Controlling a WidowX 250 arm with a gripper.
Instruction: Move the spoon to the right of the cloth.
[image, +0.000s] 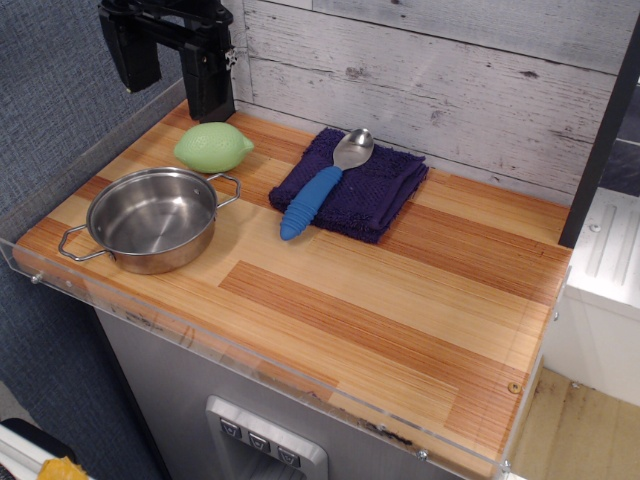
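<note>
The spoon (322, 185) lies on the cloth (375, 190), silver bowl toward the back wall, blue ribbed handle pointing to the front left, its tip just past the cloth's front edge. The cloth is a dark purple-navy towel at the back middle of the wooden table. My gripper (175, 75) is black and hangs at the back left, well left of the spoon and above the table. Its two fingers stand apart and hold nothing.
A pale green lemon-shaped object (212, 147) lies just below the gripper. A steel pot (152, 218) with two handles stands at the front left. A clear plastic rim (250, 355) runs along the table's front and right edges. The white plank wall (430, 80) stands behind.
</note>
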